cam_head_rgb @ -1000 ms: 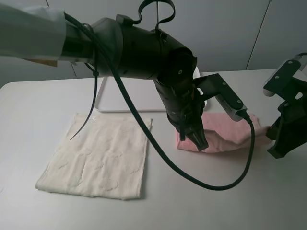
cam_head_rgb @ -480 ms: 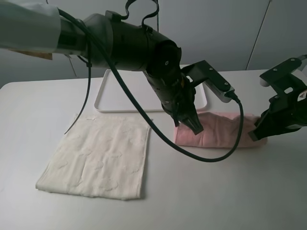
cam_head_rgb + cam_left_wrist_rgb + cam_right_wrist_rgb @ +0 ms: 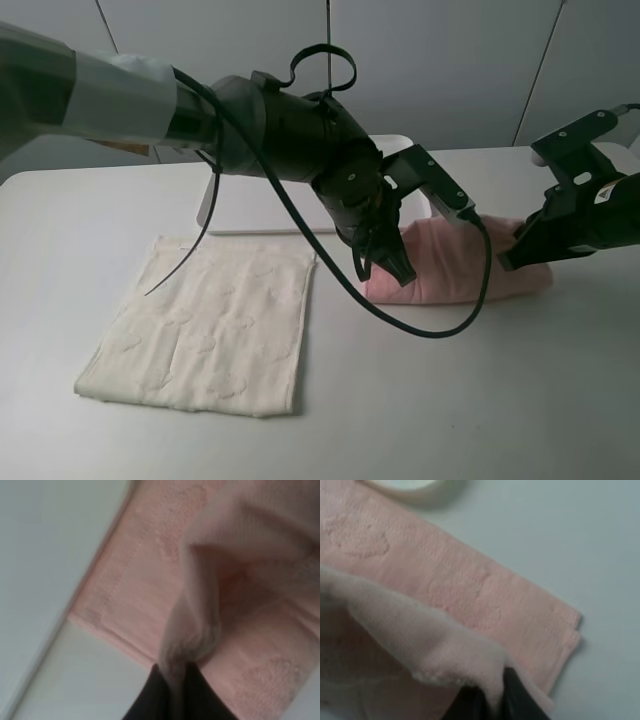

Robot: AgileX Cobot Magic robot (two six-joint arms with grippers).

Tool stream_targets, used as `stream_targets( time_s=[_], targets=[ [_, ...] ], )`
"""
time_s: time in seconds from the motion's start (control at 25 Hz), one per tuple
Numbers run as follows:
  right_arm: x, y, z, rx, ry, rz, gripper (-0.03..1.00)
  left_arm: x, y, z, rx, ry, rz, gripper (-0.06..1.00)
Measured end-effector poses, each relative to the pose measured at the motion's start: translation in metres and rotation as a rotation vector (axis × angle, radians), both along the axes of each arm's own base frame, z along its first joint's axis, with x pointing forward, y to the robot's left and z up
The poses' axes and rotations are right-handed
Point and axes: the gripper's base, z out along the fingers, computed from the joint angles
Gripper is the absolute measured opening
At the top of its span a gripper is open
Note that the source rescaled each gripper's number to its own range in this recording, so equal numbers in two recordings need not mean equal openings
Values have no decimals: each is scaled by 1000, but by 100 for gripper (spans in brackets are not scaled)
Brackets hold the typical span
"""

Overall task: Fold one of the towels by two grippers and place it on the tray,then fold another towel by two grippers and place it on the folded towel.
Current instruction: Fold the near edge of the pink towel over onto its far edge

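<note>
left tool (image 3: 399,272) and right tool (image 3: 509,262) pinch pink towel (image 3: 442,262).

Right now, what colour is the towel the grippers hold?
Pale pink towel, faintly embossed; the right wrist view shows it best.

Place: a robotics lab or test bench.
Machines: two dark jointed robot arms (image 3: 290,130), one in a grey wrapped sleeve (image 3: 110,85), trailing a loose black cable (image 3: 420,333).
Surface: plain white table (image 3: 480,410).
Props: pale pink terry towel (image 3: 450,265), cream terry towel (image 3: 210,330), flat white plastic tray (image 3: 260,212).
Backdrop: blank pale grey wall panels (image 3: 440,70) with dark seams.
</note>
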Motion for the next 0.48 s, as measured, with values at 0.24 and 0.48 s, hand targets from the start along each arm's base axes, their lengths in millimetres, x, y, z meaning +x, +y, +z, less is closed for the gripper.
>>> stream_targets(
  time_s=[0.24, 0.48],
  targets=[
    [3, 0, -2, 12, -13, -16, 45, 11, 8, 0, -46, 17, 102, 26],
    [10, -1, 3, 107, -86, -161, 99, 26, 22, 1, -81, 37, 217, 98]
  ],
)
